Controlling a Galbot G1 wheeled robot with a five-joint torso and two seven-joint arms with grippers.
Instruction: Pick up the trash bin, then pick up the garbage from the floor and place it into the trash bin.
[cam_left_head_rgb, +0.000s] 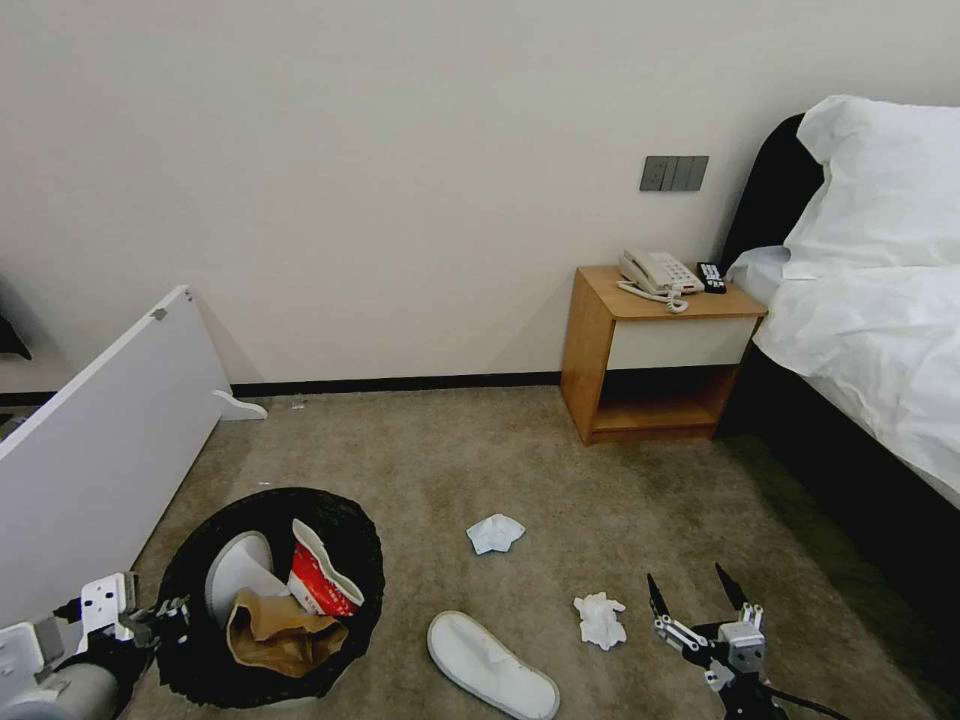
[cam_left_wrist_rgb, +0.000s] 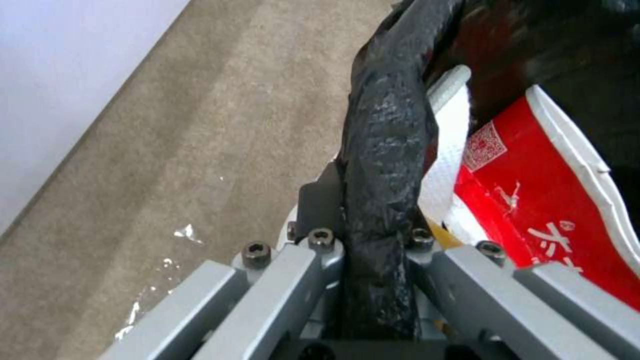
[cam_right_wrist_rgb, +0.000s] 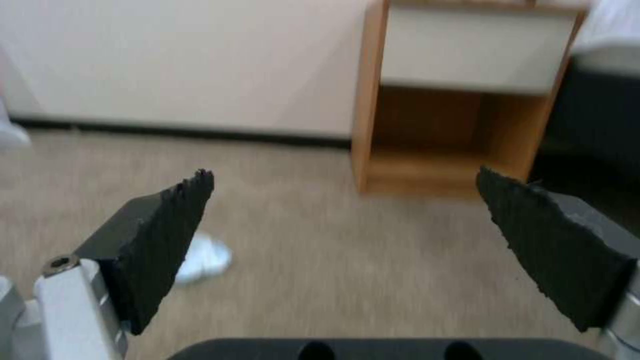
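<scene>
Trash bin (cam_left_head_rgb: 190, 640) sits at the lower left of the floor (cam_left_head_rgb: 560, 480), its bag-covered rim pinched between the clenched fingers (cam_left_wrist_rgb: 320, 200) of the left gripper (cam_left_head_rgb: 165, 610). Inside lie a slipper, a red packet (cam_left_head_rgb: 322, 585) and a brown paper bag (cam_left_head_rgb: 275, 630). The right gripper (cam_left_head_rgb: 697, 592) hovers with fingers (cam_right_wrist_rgb: 167, 220) spread wide and empty, bare carpet beneath it. Just beside it lie a tissue (cam_left_head_rgb: 600, 620) and a second slipper (cam_left_head_rgb: 492, 665); another tissue (cam_left_head_rgb: 494, 533) lies farther off.

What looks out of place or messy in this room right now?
Litter lies loose on the carpet: a white slipper and two crumpled tissues. A white panel leans askew beside the wall. The left gripper holds the trash bin by its rim.
</scene>
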